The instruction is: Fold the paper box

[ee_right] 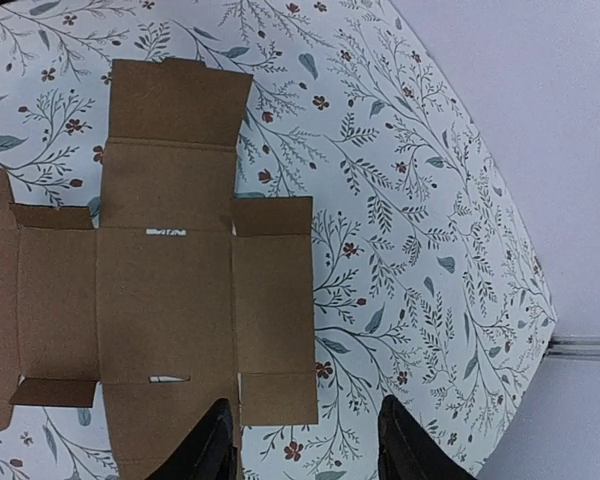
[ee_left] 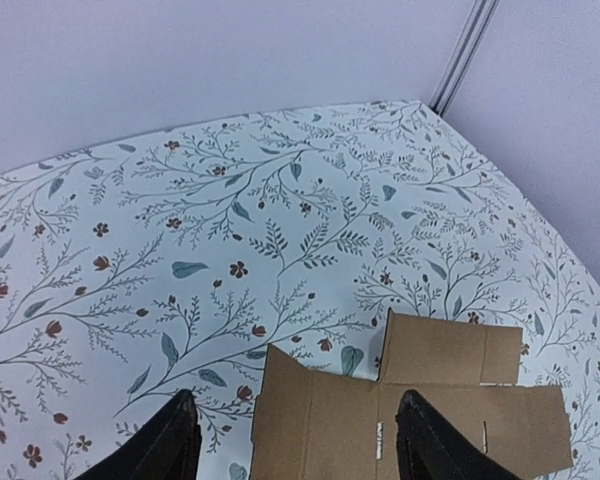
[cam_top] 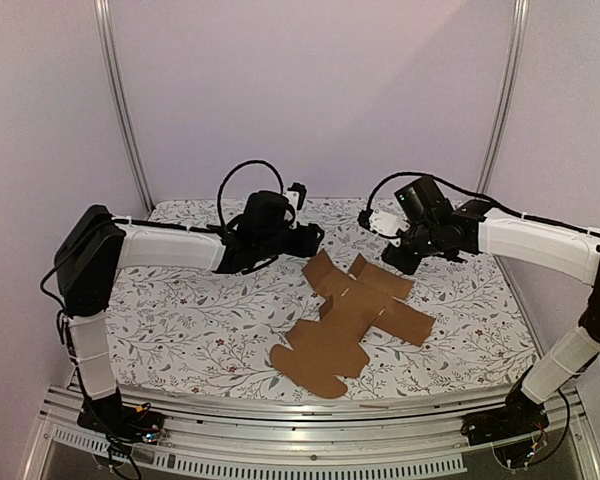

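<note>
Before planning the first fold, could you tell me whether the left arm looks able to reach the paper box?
Probably yes: the paper box lies flat and uncovered, and the left pincer hangs open above its edge, nothing between.

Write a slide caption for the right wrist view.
Unfolded brown box lies on floral cloth, right fingers open near its edge.

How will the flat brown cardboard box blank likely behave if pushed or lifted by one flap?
The flat brown cardboard box blank looks thin, so probably light and apt to slide on the floral cloth. Lifted by one flap, it would likely bend at its creases.
</note>
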Robot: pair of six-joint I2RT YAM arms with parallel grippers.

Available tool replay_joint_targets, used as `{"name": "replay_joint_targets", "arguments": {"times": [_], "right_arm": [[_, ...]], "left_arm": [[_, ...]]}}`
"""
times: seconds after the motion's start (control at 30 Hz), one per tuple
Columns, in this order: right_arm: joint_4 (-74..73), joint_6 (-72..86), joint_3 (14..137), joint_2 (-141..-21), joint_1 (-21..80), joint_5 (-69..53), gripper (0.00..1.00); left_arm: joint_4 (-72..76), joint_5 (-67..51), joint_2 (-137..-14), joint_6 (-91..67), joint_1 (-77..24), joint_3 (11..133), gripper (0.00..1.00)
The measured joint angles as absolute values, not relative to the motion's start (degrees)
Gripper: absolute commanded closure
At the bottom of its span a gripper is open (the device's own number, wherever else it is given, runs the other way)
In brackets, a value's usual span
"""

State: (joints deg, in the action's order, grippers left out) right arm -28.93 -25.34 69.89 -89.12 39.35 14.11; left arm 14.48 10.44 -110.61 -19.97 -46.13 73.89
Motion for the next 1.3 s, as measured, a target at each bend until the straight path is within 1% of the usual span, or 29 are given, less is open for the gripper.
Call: {"name": "replay_joint_targets", "arguments": {"times": [0.17,0.27,0.3,0.37,0.43,0.5,0.57,0.63,0.73,0.87,1.0,1.17,1.3], "right_arm": [[-32.99,-22.68,69.01,-88.12,35.77,8.25,0.51],[-34.44,-22.0,68.14,-87.35,34.02,6.13,0.51],[-34.96,-21.78,68.14,-87.33,32.97,5.48,0.51],[-35.81,-21.52,68.14,-87.33,31.64,4.21,0.51],[-36.53,-21.26,68.14,-87.35,30.55,3.22,0.5],[-37.47,-21.06,68.25,-87.5,29.3,2.28,0.5],[-38.61,-21.04,68.66,-87.81,28.38,1.37,0.5],[-40.27,-21.34,70.17,-88.84,27.59,0.78,0.5],[-43.46,-22.31,74.67,-92.09,26.57,-0.8,0.46],[-47.35,-22.92,82.0,-98.06,23.92,-6.55,0.38],[-51.29,-23.99,87.85,-103.55,21.56,-11.49,0.36],[-57.32,-25.82,94.5,-110.24,20.95,-19.22,0.34],[-60.42,-26.48,95.42,-112.05,21.06,-24.12,0.38]], "left_arm": [[1.78,5.58,-119.33,-21.34,-44.27,81.65,0.32],[-3.09,3.09,-123.79,-21.58,-43.57,84.27,0.41],[-5.08,1.67,-125.49,-21.63,-43.38,85.36,0.47],[-6.55,0.08,-127.02,-21.82,-42.76,86.48,0.66],[-7.42,-2.11,-128.07,-22.0,-42.22,87.55,0.81],[-7.62,-4.51,-128.27,-21.63,-41.6,87.96,0.92],[-7.03,-6.22,-128.16,-21.82,-41.23,88.01,0.98],[-5.39,-7.64,-127.42,-21.21,-41.08,87.0,1.0],[-0.71,-8.73,-123.48,-20.47,-41.08,80.77,1.0],[7.38,-9.06,-113.51,-17.15,-41.32,67.88,1.0],[13.72,-8.19,-106.43,-12.16,-42.26,61.21,1.0],[19.92,-5.91,-101.75,-7.9,-44.84,56.25,1.0],[22.28,-4.64,-100.71,-6.39,-45.65,54.15,1.0]]}}
